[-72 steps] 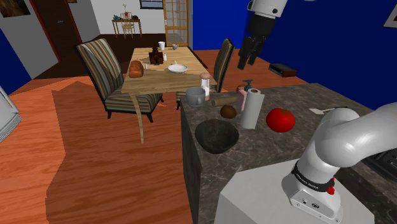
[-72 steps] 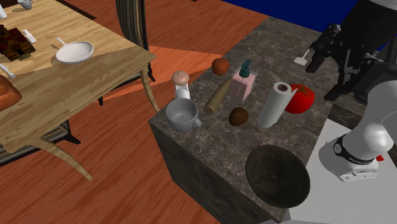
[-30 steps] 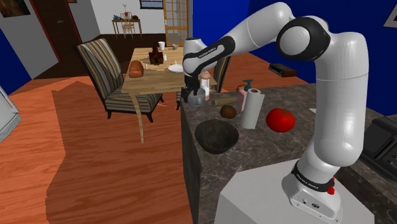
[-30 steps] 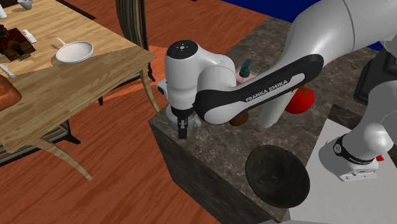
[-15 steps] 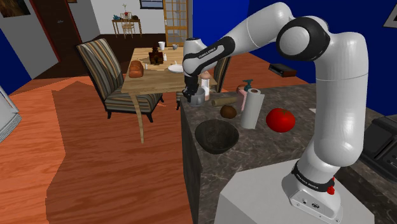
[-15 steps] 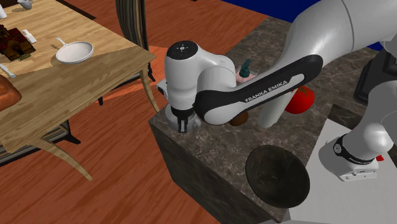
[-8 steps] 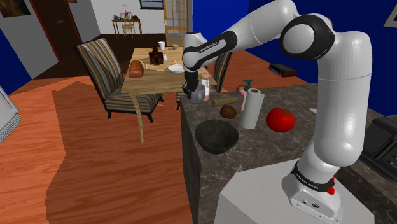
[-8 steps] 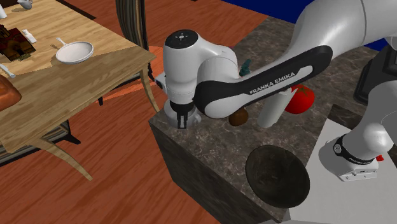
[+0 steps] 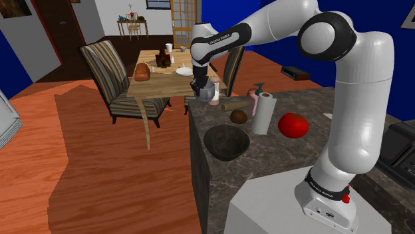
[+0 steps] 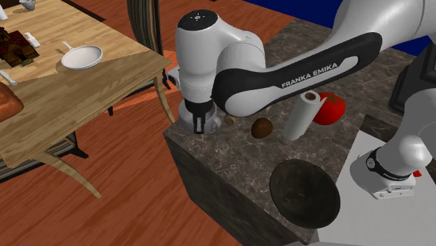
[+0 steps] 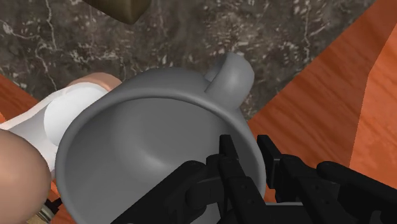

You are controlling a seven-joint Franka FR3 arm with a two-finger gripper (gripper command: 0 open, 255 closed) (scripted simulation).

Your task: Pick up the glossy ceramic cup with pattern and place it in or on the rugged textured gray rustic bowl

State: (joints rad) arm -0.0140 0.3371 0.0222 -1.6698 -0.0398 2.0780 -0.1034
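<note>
pincer (image 11: 245,156): clamped on wall of grey cup (image 11: 159,127) | cup: in pincer, over far left corner of tabletop (image 9: 286,163) | dark bowl (image 9: 218,147): nearer along the left edge, apart from cup

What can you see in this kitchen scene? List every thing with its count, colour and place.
cup: one, plain grey, rim clasped in the claw
bowl: one, dark grey, on the counter, nearest the stand
paper roll: one, white, standing next to the tomato
tomato: one, red, on the counter
round thing: one, brown, between bowl and paper roll
pump bottle: one, pink with teal top, behind the paper roll
counter: one, dark marbled
dining table: one, light wood, beyond the counter
chairs: two, striped, at the dining table
plate: one, white, on the dining table
arm: one, white with dark joints
claw: one, black, shut on the cup's rim
</note>
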